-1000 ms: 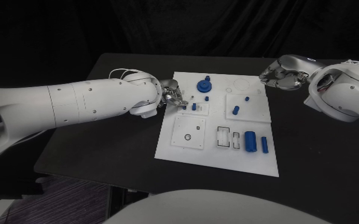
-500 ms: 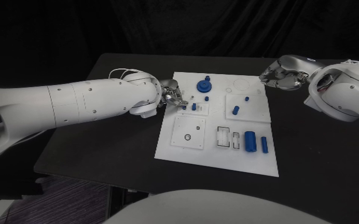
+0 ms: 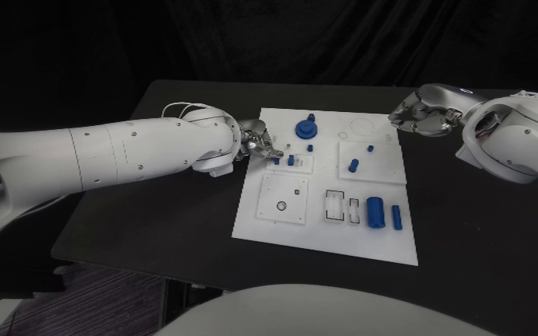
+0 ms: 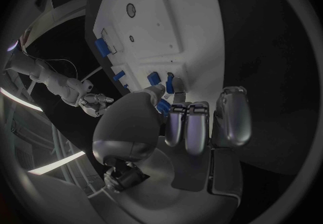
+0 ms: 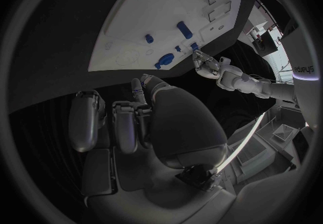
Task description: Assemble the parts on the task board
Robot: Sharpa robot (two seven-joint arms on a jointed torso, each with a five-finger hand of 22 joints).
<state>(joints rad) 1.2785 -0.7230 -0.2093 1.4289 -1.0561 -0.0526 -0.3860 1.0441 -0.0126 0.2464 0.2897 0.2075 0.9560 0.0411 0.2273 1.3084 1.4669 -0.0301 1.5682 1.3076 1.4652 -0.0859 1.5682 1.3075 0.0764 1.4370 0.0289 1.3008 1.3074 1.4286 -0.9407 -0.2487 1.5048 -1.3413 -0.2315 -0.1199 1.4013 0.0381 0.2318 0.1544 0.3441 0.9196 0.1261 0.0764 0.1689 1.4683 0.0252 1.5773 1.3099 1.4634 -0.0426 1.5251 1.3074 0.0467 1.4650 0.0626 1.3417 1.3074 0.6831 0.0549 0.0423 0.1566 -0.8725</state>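
Part (image 4: 163, 107) half-hidden in left hand (image 3: 260, 147)

White rectangular task board (image 3: 281, 223) lying flat on the black worktop (image 3: 168, 204), carrying small blue parts (image 3: 375, 211), several standing upright.

Place: a robot test lab.
Backdrop: black curtain (image 3: 269, 17) behind the black table (image 3: 179, 196).
Setup: white task board (image 3: 325, 239) with blue parts (image 3: 375, 211), staged for trials.
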